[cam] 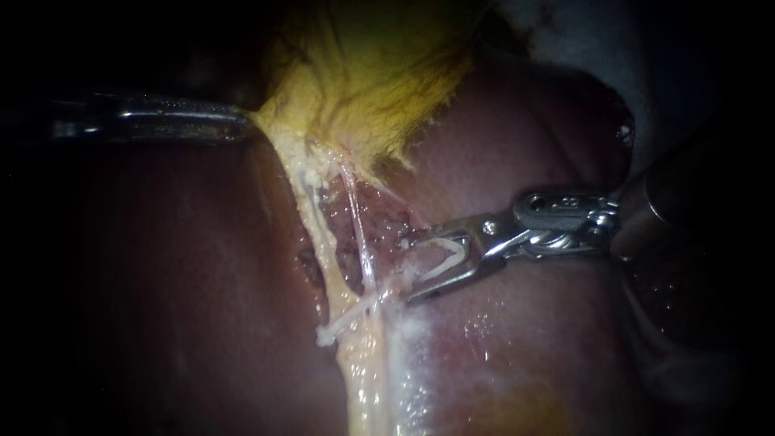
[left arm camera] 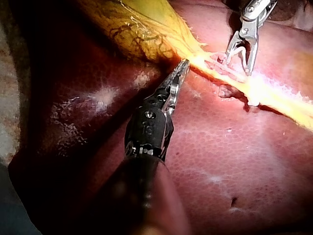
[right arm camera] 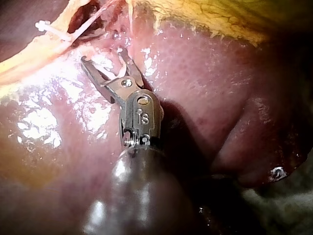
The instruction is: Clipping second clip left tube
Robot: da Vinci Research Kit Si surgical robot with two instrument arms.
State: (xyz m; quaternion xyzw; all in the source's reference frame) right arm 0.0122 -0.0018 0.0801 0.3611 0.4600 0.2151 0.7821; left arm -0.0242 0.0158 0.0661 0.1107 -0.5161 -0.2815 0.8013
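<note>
The yellow gallbladder (cam: 379, 73) is pulled up and left by my left instrument (cam: 245, 125), shut on its narrow lower end (left arm camera: 185, 63). Two tubes run down from it: a thick pale left tube (cam: 311, 218) and a thin glassy right tube (cam: 363, 234). A white clip (cam: 347, 319) lies across their lower part, also seen in the right wrist view (right arm camera: 49, 28). My right instrument (cam: 416, 269) comes in from the right with its jaws spread wide around a white V-shaped clip (cam: 442, 254). Its tips stand just right of the thin tube, around neither tube (right arm camera: 102, 55).
Dark red liver (cam: 161, 282) surrounds the tubes, with a raw dissected pocket (cam: 379, 218) between the tubes and the right jaws. Pale fatty tissue (cam: 379, 379) runs down below the clip. A pale cloth (cam: 581, 32) lies beyond the liver's upper right edge.
</note>
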